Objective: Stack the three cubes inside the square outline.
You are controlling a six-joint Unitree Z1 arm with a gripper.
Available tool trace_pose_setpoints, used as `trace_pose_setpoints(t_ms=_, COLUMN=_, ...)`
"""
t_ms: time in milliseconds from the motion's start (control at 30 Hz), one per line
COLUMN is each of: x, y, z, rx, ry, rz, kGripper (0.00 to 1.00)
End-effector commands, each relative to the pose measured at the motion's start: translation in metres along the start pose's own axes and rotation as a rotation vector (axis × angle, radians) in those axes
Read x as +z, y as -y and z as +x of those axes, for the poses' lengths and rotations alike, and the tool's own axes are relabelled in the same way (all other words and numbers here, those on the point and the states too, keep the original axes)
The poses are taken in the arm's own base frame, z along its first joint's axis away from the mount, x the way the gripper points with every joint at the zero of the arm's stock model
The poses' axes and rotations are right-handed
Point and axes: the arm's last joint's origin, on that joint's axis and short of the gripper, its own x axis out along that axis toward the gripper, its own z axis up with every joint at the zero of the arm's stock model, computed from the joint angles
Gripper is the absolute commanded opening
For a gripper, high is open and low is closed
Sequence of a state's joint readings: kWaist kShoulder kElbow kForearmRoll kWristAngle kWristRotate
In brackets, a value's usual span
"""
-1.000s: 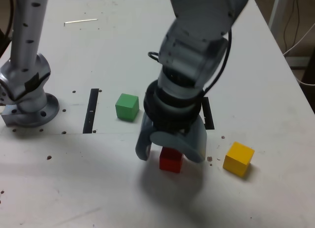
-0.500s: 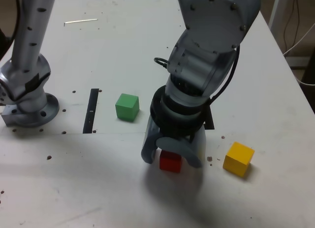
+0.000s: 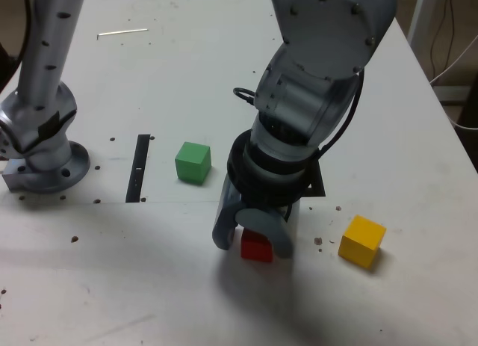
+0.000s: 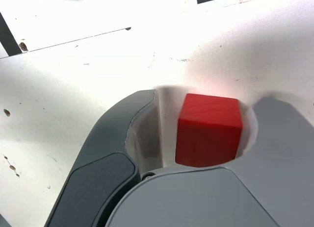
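The red cube [image 3: 257, 246] sits on the white worktop [image 3: 149, 286], low in the exterior view and near its middle, directly between the jaws of the gripper [image 3: 252, 240], which points down over it. In the wrist view the red cube [image 4: 209, 130] lies against one jaw, while a narrow gap shows on the other side — so the gripper [image 4: 196, 134] is partly closed around the cube, and I cannot tell that it has a firm hold. The cube is square to the jaws, with no long axis to favour; the pinch is lined up, and what remains, as I judge it, is to finish closing and then lift. The square outline [image 3: 317, 183] lies just behind the gripper, mostly hidden by the arm — only a black corner shows. The green cube [image 3: 193, 163] stands apart toward the exterior view's left, beside a black strip [image 3: 139, 168]; the yellow cube [image 3: 362, 241] stands apart toward the right. Neither blocks the short path to the outline.
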State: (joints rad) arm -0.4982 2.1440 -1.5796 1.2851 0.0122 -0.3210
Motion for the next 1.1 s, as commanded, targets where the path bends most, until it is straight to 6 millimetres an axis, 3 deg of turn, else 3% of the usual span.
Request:
trace_pose_setpoints(t_ms=0, x=0.002, y=0.001, z=0.001, rx=-0.002, ry=-0.004, rz=-0.001, kGripper=0.35)
trace_pose_setpoints(t_ms=700, x=0.000, y=-0.003, z=-0.005, rx=0.014, ry=-0.011, rz=-0.003, kGripper=0.36)
trace_pose_setpoints(t_ms=867, x=-0.009, y=-0.017, z=-0.015, rx=0.037, ry=0.005, rz=-0.025, kGripper=0.36)
trace_pose_setpoints(t_ms=1067, x=-0.015, y=-0.048, z=-0.029, rx=0.042, ry=0.035, rz=-0.080, kGripper=0.36)
